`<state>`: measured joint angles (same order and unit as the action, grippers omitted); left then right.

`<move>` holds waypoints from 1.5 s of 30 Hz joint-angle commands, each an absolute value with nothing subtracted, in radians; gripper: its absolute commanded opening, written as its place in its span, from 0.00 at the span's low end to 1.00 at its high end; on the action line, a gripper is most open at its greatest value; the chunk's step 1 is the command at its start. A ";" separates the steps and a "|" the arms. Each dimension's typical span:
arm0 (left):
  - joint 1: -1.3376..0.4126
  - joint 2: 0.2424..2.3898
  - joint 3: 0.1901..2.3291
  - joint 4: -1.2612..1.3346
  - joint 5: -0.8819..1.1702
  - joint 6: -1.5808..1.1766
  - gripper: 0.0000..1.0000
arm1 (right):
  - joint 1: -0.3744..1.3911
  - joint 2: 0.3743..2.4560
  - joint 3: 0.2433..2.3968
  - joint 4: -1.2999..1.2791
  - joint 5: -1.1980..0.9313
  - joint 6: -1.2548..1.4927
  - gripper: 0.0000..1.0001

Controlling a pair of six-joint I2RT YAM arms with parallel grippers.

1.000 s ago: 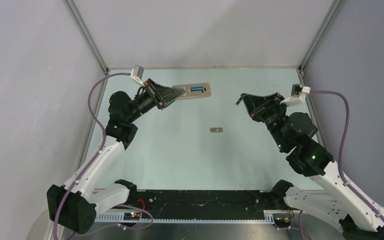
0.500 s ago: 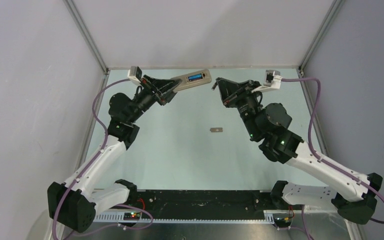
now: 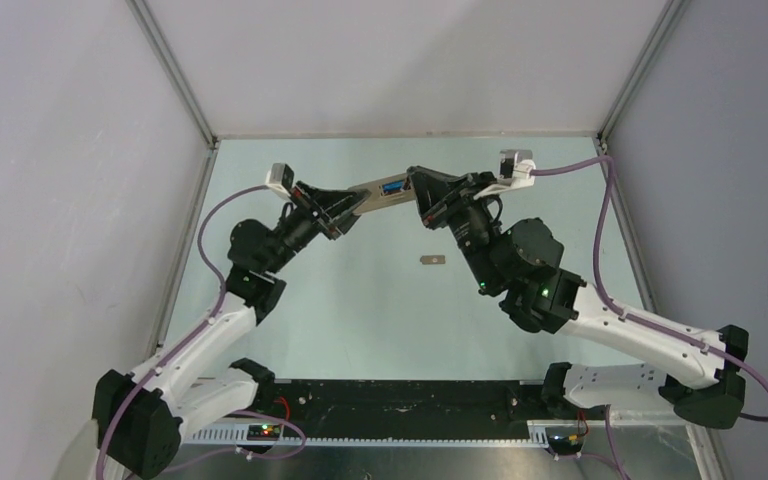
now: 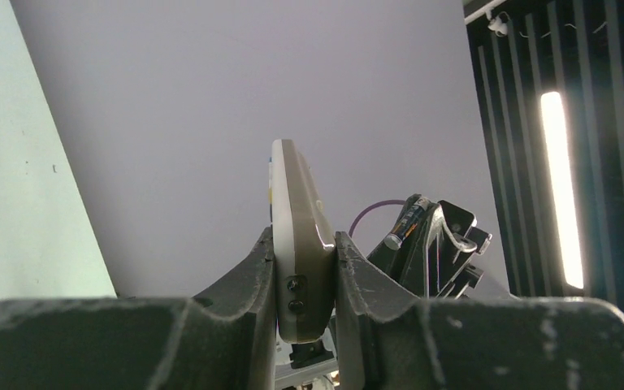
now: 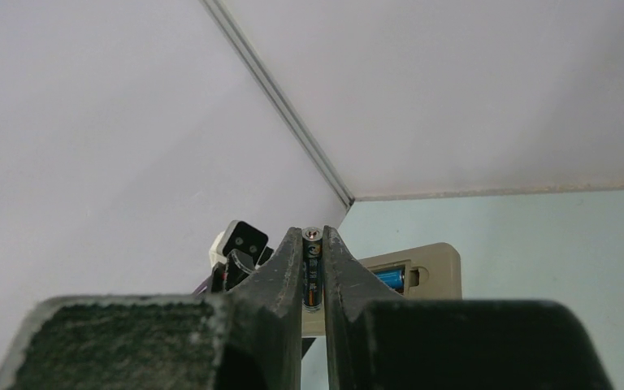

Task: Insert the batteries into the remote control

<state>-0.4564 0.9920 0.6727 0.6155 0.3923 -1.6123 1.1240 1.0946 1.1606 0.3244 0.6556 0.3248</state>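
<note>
Left fingers are closed narrowly on the remote control, pinching one end of it by its two broad faces. From the left wrist the handset shows edge-on and upright against the wall, tan back to the right and a thin white rim to the left. From above, the remote control is held over the far part of the surface, its tan back facing up. Right fingers are nearly together, gripping the dark battery lengthwise, with its metal cap poking just past the tips. The blue battery lies in the recessed slot in the handset's back. A small grey piece lies flat near the middle of the surface, well apart from both arms.

From above, the right fingers overlap the remote's free end, so I cannot tell whether the dark battery touches it. Its lower end shows between the pads. The slot next to the blue battery is hidden behind the right fingers, and the buttoned front is not shown in any view
</note>
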 commanded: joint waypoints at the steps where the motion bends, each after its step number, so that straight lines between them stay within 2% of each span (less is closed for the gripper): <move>1: -0.472 0.957 0.566 0.916 0.333 -1.654 0.00 | 1.173 1.092 1.187 0.360 0.735 0.243 0.03; 6: -0.492 1.006 0.471 1.150 0.322 -1.726 0.00 | 1.201 1.108 1.170 0.379 0.741 0.241 0.03; 16: -0.495 1.046 0.346 1.317 0.269 -1.877 0.00 | 1.241 1.161 1.136 0.414 0.794 0.194 0.03; 45: -0.506 1.007 0.317 1.332 0.270 -1.861 0.00 | 1.278 1.249 1.134 0.552 0.944 0.109 0.04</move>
<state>-0.4946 1.0409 0.3225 1.2640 0.2733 -1.8839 1.2682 1.2411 1.1278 0.4969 0.8738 0.1291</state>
